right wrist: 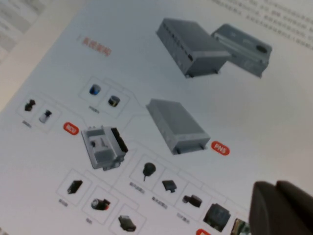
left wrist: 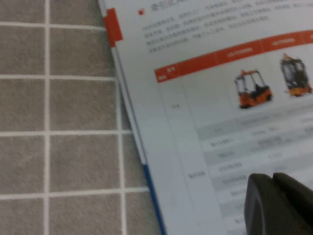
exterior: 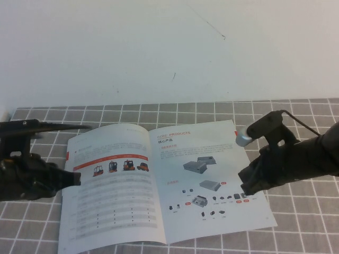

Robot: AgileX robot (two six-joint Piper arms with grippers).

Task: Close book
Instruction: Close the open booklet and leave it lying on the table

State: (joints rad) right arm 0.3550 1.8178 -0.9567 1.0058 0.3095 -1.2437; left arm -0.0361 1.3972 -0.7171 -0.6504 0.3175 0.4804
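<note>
The left hand (exterior: 69,179) sits at the outer edge of the left page, and the right hand (exterior: 248,182) sits over the outer edge of the right page. I cannot tell whether either of the two is open or closed, or whether either touches the paper. Between them one book (exterior: 159,185) lies open and flat, showing two pages. The left page has four orange vehicles (exterior: 120,166) in a row, and the right has three grey boxes (exterior: 202,169). It rests on the grey checked cloth (exterior: 296,233) covering the worktop.
</note>
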